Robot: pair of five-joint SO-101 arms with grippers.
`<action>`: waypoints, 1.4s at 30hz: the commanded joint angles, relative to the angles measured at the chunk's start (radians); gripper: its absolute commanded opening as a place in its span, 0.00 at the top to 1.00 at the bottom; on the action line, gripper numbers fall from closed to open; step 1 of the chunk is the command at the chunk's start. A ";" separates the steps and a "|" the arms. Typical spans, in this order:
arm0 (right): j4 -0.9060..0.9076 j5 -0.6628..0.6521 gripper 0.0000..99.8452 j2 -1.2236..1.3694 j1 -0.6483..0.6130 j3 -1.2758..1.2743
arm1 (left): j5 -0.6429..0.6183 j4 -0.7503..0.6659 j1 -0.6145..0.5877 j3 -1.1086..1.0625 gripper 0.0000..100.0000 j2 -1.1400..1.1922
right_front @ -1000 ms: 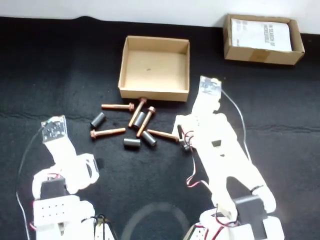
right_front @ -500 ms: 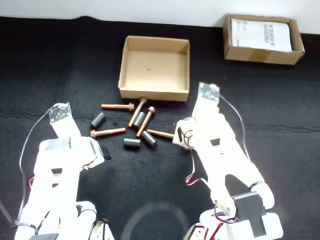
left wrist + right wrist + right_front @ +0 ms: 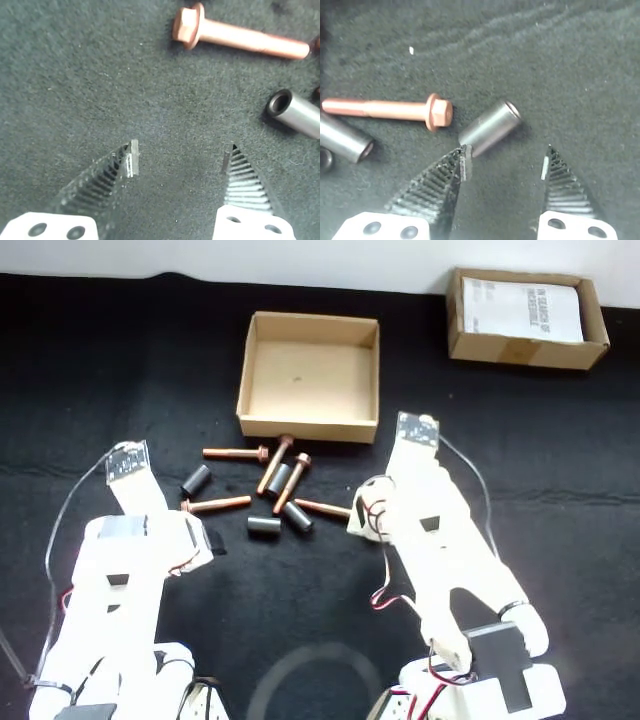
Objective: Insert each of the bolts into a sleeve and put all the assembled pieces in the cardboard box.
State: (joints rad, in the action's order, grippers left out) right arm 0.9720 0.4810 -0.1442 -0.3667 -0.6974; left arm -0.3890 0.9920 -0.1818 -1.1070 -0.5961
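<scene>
Bolts point(image 3: 215, 505) and sleeves point(image 3: 264, 526) are scattered on the desk point(image 3: 120, 370) near the cardboard box point(image 3: 308, 426). Left gripper point(image 3: 182, 150) and right gripper point(image 3: 506, 152) are held open, the latter before a sleeve point(image 3: 490, 127). Rigid, smooth metal, judged roll-prone, is best clasped mid-barrel.

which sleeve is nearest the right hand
The sleeve lying just past the right hand, by the head of the bolt; the other sleeves lie farther off.
</scene>
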 commanded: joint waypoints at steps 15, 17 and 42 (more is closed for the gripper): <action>-0.202 0.006 0.77 0.002 0.008 -0.079 | 0.083 -0.103 0.007 -0.053 0.72 0.002; -0.239 0.006 0.77 0.002 0.007 -0.124 | 0.084 -0.104 0.007 -0.053 0.72 0.002; -0.374 0.002 0.99 -0.012 0.124 -0.216 | 0.081 -0.184 -0.027 -0.110 0.72 0.001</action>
State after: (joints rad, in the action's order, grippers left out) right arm 0.6099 0.4810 -0.1519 -0.2746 -0.9214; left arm -0.3076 0.8201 -0.1941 -1.2206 -0.5961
